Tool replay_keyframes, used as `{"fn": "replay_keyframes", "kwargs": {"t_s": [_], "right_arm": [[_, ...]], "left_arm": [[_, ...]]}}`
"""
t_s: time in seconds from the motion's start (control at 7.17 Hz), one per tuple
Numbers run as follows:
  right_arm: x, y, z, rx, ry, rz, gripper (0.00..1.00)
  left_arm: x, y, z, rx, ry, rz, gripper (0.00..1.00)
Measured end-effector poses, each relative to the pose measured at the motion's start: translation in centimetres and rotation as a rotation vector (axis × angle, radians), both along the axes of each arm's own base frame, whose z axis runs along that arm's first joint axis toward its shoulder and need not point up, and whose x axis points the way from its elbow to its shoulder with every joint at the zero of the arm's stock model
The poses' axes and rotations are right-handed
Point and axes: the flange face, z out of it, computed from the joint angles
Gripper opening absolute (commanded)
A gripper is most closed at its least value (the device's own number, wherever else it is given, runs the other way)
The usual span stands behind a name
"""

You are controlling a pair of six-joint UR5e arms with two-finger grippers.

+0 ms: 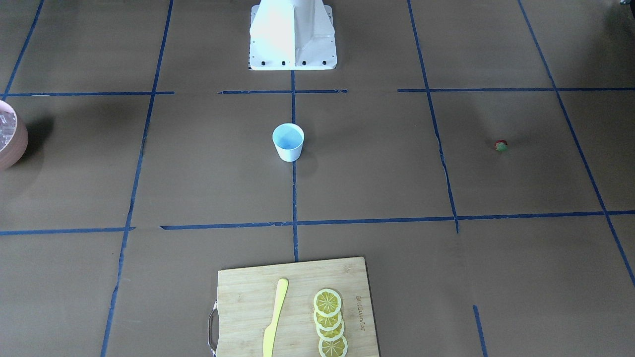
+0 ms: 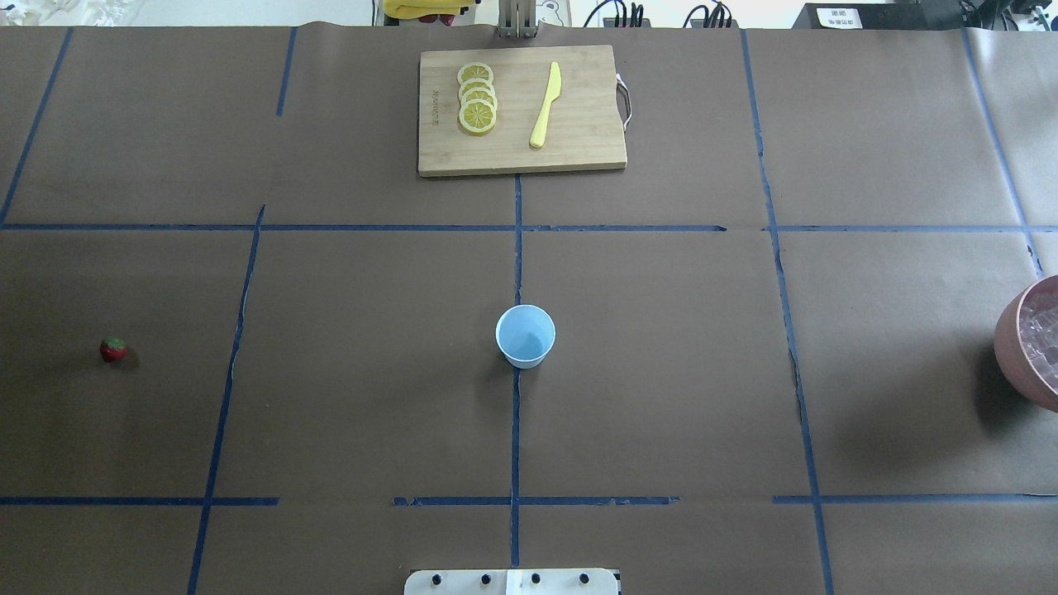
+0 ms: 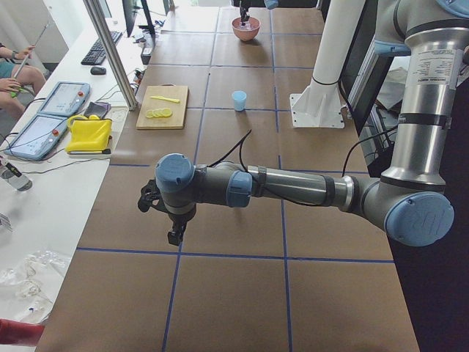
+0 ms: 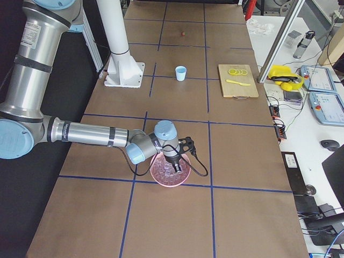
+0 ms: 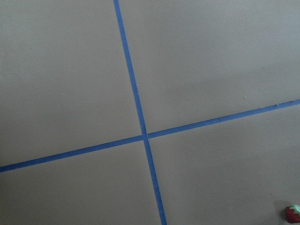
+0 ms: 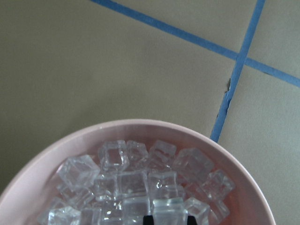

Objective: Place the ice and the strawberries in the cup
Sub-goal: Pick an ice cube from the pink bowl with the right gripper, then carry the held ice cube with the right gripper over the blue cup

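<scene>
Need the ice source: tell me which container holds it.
The pink bowl, piled with clear ice cubes; the white cup at mid-table is empty.

Small white tapered cup [image 2: 525, 335] with pale blue inside stands upright mid-scene, tiny red strawberry [image 2: 113, 349] with green top lies alone well off to its left, clear glassy ice cubes [image 6: 140, 183] sit heaped in the pink bowl [image 2: 1015, 351] far right.

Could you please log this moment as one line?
cup: empty | strawberry: on table | ice: in pink bowl | right gripper: over bowl | left gripper: above table
</scene>
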Motion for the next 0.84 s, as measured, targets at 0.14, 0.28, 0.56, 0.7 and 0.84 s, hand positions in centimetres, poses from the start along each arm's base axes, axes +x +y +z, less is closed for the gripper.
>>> {"fn": "replay_keyframes", "kwargs": {"t_s": [0.14,0.28,0.56,0.7,0.84], "right_arm": [[0.4,-1.0,-2.0,0.02,-0.029,0.022,0.0],[0.3,-2.5,-4.2,0.021,-0.069,0.06,0.0],[-3.0,-6.7,-10.3,-0.004,-0.173,0.14,0.0],[-6.5,-8.2,-13.5,-0.014,-0.218,0.138,0.0],[-10.6,-9.3,-16.9,-0.032,-0.264,0.134,0.0]], "left_arm": [[0.0,0.0,0.0,0.0,0.002,0.0,1.0],[0.0,0.0,0.0,0.0,0.002,0.001,1.0],[0.1,0.0,0.0,0.0,0.003,0.001,1.0],[0.1,0.0,0.0,-0.001,0.003,0.001,1.0],[0.1,0.0,0.0,-0.002,0.003,0.001,1.0]]}}
